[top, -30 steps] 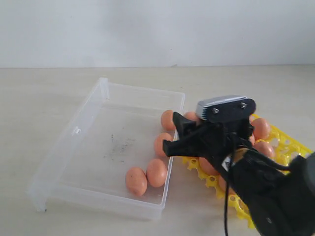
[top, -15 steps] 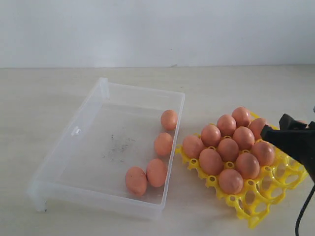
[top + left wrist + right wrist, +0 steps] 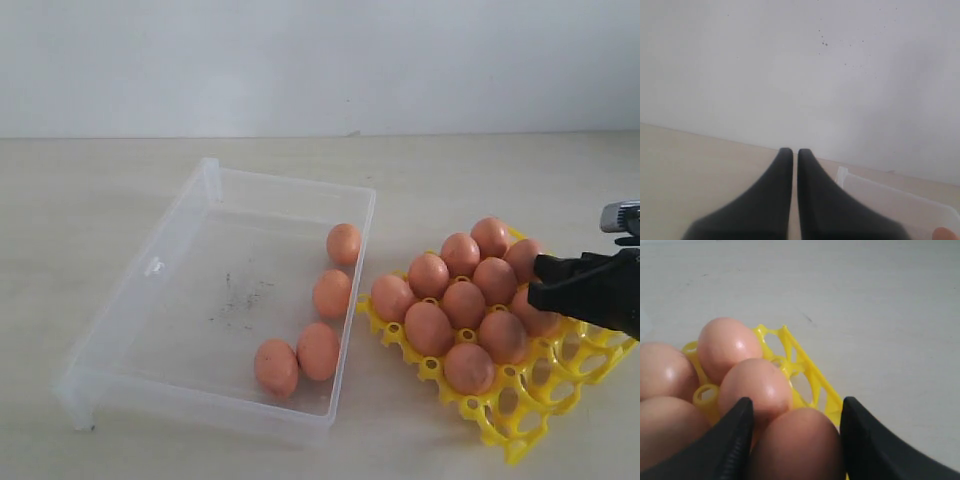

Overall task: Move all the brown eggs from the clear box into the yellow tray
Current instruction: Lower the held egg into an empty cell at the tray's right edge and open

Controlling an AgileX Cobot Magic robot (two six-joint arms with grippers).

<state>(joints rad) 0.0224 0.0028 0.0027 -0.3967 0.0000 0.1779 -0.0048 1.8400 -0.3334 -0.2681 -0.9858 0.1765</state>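
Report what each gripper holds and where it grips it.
The right gripper holds a brown egg, one finger on each side of it, at the yellow tray. The left gripper is shut on nothing.

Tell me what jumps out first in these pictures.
The bright yellow tray on the right, most cups filled with brown eggs, catches the eye first. Beside it, the clear box holds four more eggs along its right wall. At the tray's right edge, the black right claw has an egg between its jaws.
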